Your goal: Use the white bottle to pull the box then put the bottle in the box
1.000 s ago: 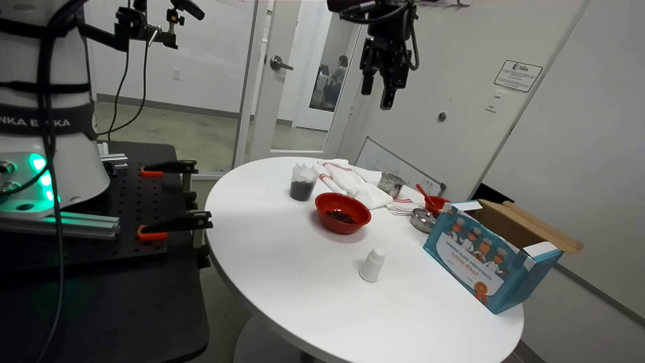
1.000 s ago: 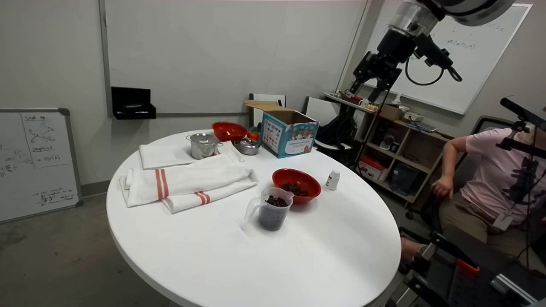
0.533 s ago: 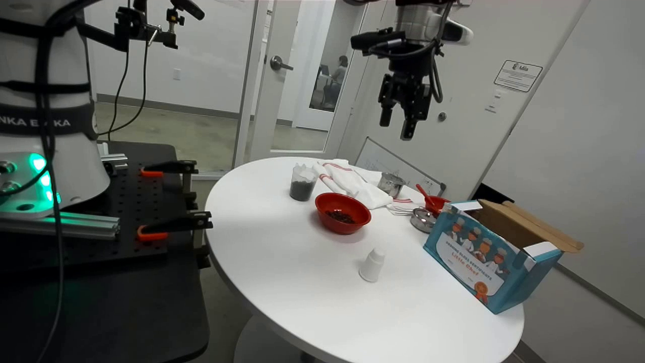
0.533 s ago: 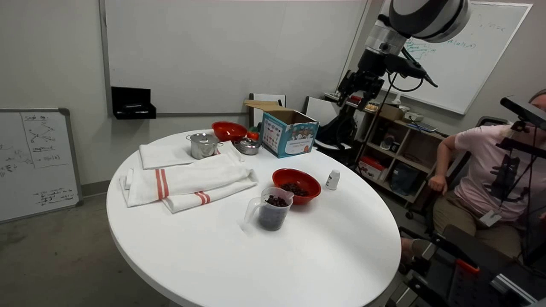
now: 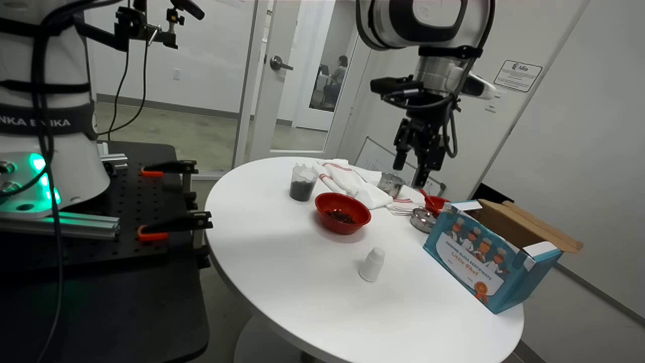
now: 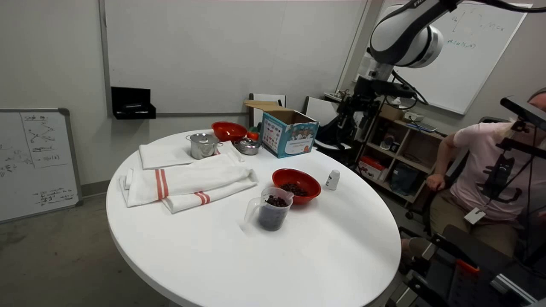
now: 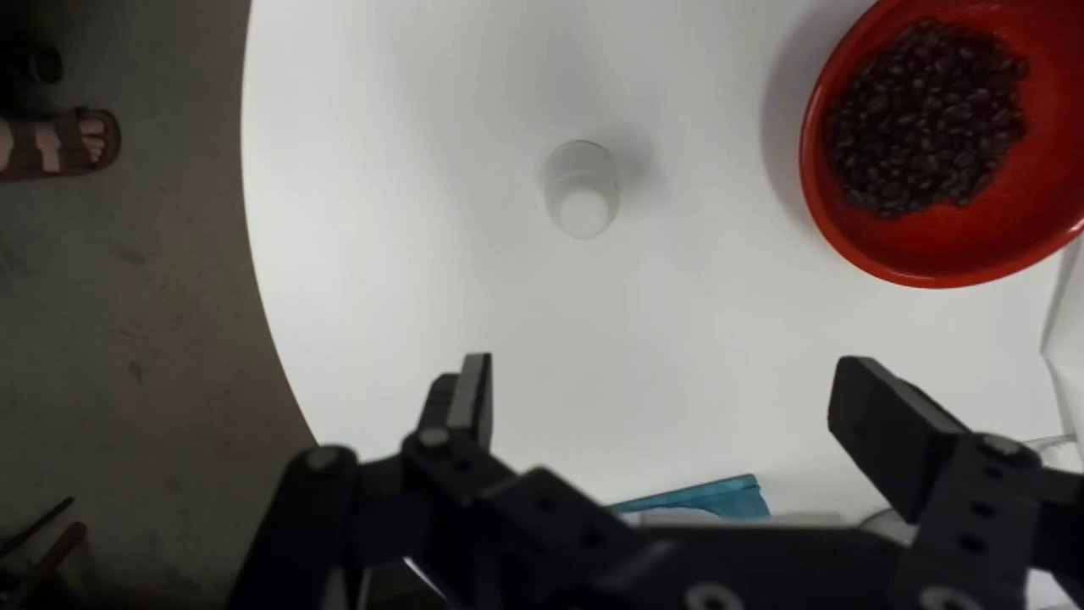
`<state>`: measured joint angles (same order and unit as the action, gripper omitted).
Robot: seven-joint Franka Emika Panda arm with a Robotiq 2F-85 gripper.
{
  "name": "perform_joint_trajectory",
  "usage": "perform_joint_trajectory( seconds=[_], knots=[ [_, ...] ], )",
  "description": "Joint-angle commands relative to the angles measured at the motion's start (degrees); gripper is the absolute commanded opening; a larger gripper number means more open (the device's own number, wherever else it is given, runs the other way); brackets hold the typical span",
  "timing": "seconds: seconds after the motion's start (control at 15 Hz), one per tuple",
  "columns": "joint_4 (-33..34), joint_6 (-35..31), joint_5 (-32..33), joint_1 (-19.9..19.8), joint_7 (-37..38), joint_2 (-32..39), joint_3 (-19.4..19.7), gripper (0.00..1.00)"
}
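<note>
The small white bottle [image 5: 372, 264] stands upright on the round table, apart from everything else. It also shows in an exterior view [image 6: 332, 180] beside the red bowl. The blue box [image 5: 473, 257], its brown flaps open at the top, stands near the table's edge beyond the bottle. My gripper [image 5: 409, 174] hangs in the air above the table, pointing down, with wide-open jaws. In the wrist view nothing is between the fingers of the gripper [image 7: 665, 373]. The bottle [image 7: 583, 191] lies ahead of the fingertips there, and only a corner of the box [image 7: 741, 498] peeks out above the gripper's body.
A red bowl of dark beans [image 6: 296, 185] and a clear measuring cup [image 6: 273, 217] stand near the bottle. White towels [image 6: 192, 179], a steel pot [image 6: 203, 147] and another red bowl [image 6: 229, 131] are further off. A person [image 6: 499, 170] sits beyond the table.
My gripper has come down a good way and shifted sideways toward the box's side in an exterior view. It has stayed open. Bottle and box have not moved.
</note>
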<state>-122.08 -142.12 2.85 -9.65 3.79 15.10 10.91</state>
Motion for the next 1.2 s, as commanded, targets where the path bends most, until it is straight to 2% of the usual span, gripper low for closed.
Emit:
perform_joint_trajectory(
  seconds=[0.0, 0.4, 0.47, 0.53, 1.13],
  knots=[
    [4.8, 1.7, -2.3, -0.9, 1.9, 5.7, 0.1, 1.00],
    [9.4, 1.1, -9.1, -1.7, 5.6, 12.9, -0.8, 1.00],
    [10.3, 2.8, -9.3, -1.6, 6.4, 13.7, -0.5, 1.00],
    [7.0, 0.6, -8.0, -1.2, 4.7, 10.9, -0.3, 1.00],
    [9.2, -0.2, -6.7, -0.8, 5.2, 16.1, -0.3, 1.00]
  ],
)
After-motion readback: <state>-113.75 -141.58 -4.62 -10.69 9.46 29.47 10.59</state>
